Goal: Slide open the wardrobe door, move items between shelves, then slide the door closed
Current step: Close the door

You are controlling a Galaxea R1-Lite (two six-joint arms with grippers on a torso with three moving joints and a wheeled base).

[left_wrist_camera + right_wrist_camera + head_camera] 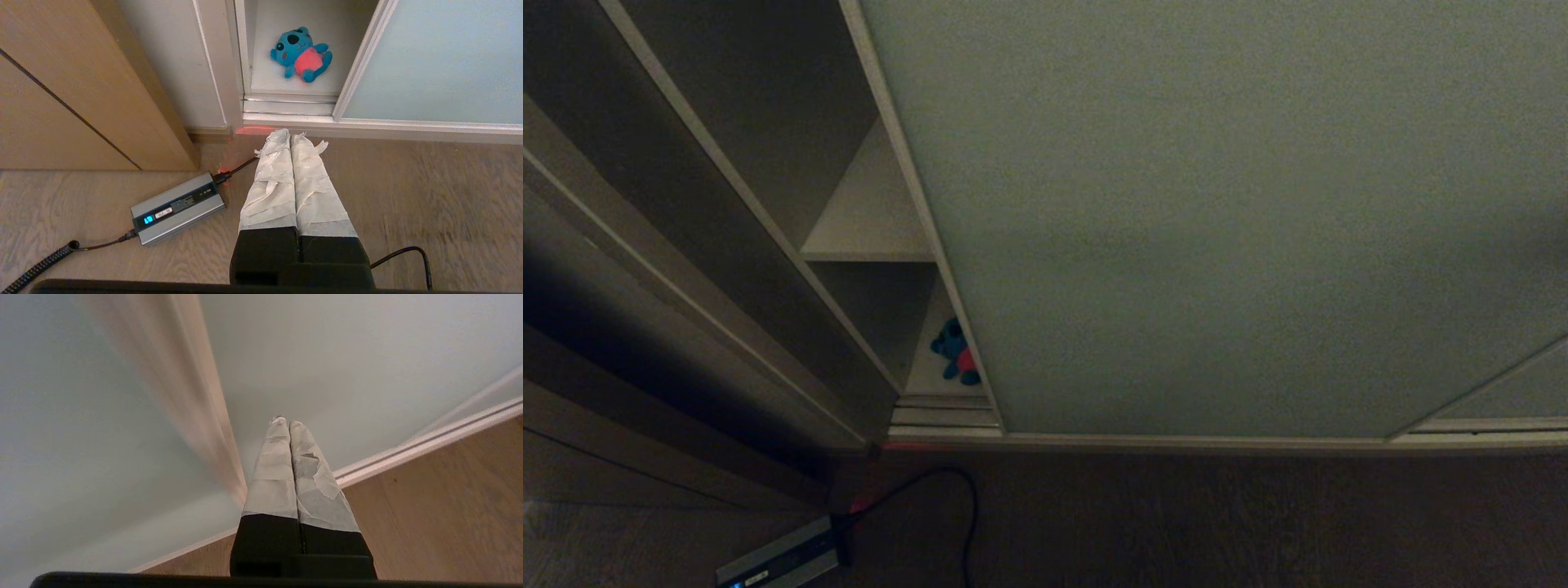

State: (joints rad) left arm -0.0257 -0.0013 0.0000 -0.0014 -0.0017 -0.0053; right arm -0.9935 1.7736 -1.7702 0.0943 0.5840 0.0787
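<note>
The sliding wardrobe door [1217, 212] is a pale grey-green panel covering most of the wardrobe, leaving a narrow gap on its left. In that gap a teal plush monster [956, 353] with a red-pink belly lies on the bottom shelf [269, 79]; an off-white shelf [870, 220] above it is bare. My left gripper [291, 132] hangs shut and empty over the floor just in front of the gap, short of the toy [302, 55]. My right gripper [284, 420] is shut and empty, pointing at the door panel [347, 355] low near the floor. Neither arm shows in the head view.
A grey box [177, 208] with a black cable [968, 506] lies on the wooden floor left of the gap. Brown wooden side boards [81, 81] stand to the left. The ribbed metal floor track [290, 107] runs under the door. A blurred tan upright strip [196, 408] crosses the right wrist view.
</note>
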